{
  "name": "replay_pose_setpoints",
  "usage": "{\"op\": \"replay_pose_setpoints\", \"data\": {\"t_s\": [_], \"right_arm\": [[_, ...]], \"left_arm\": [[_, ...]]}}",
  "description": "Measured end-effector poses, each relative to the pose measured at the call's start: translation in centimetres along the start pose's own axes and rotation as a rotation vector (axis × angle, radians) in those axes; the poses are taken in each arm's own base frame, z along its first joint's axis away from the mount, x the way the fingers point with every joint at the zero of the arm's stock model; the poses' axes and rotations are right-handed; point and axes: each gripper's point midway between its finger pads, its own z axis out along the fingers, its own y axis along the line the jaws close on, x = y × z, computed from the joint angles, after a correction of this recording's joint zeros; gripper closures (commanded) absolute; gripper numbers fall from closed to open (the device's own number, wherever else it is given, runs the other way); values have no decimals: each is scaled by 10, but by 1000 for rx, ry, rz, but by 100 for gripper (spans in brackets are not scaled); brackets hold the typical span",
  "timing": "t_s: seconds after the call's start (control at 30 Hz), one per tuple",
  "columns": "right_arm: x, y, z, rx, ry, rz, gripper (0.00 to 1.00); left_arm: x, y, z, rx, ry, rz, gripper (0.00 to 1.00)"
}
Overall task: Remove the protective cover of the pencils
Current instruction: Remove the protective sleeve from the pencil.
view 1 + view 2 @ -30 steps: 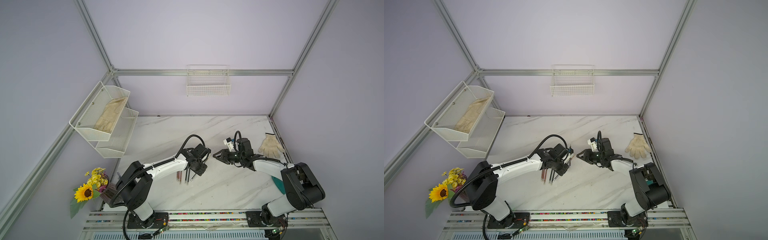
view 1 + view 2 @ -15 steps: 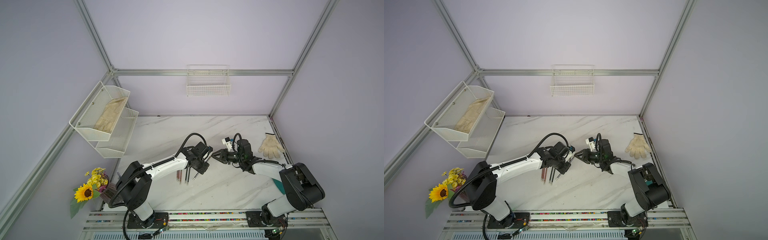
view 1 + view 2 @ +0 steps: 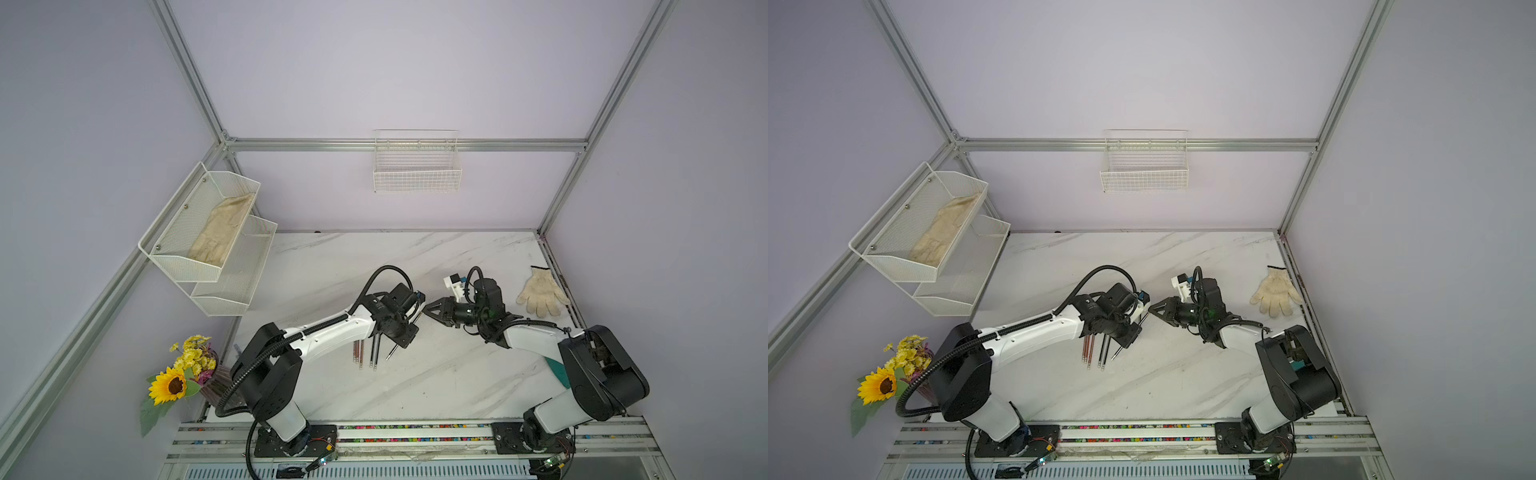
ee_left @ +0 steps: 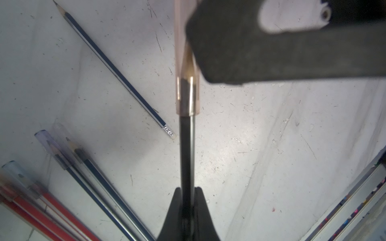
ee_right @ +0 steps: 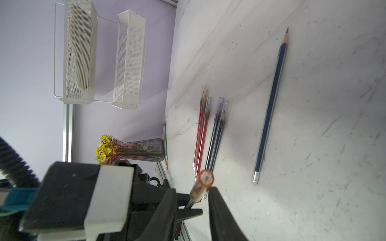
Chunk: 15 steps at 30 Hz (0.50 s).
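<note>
My left gripper (image 4: 188,188) is shut on a black pencil (image 4: 187,150) and holds it above the table. A translucent orange protective cover (image 4: 187,91) sits over its tip. My right gripper (image 5: 191,189) faces it with its jaws open around that cover (image 5: 205,178): one finger touches it, the other stands off with a gap. In both top views the two grippers meet tip to tip, the left (image 3: 411,311) and the right (image 3: 430,309). Other pencils lie on the table: a bare blue one (image 5: 271,104), two dark capped ones (image 5: 217,133) and three red capped ones (image 5: 201,129).
A white glove (image 3: 540,293) lies at the table's right edge. A vase of flowers (image 3: 187,374) stands at the front left, with a thin teal pencil (image 5: 165,144) beside it. Mesh shelves (image 3: 216,241) hang on the left wall, a wire basket (image 3: 417,164) on the back wall.
My right gripper has moved left to the held pencil's tip and its jaws have narrowed around the cover. The left arm has shifted slightly toward it, still gripping the pencil.
</note>
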Motion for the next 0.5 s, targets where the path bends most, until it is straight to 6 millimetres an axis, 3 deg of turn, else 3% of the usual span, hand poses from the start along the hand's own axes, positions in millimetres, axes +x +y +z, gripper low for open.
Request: {"op": "replay_pose_setpoints", "data": {"t_s": [0.5], "right_arm": [[0,0,3,2,-3,7,83]], "left_arm": [[-2,-3,-4,19,-10,1,100]]}}
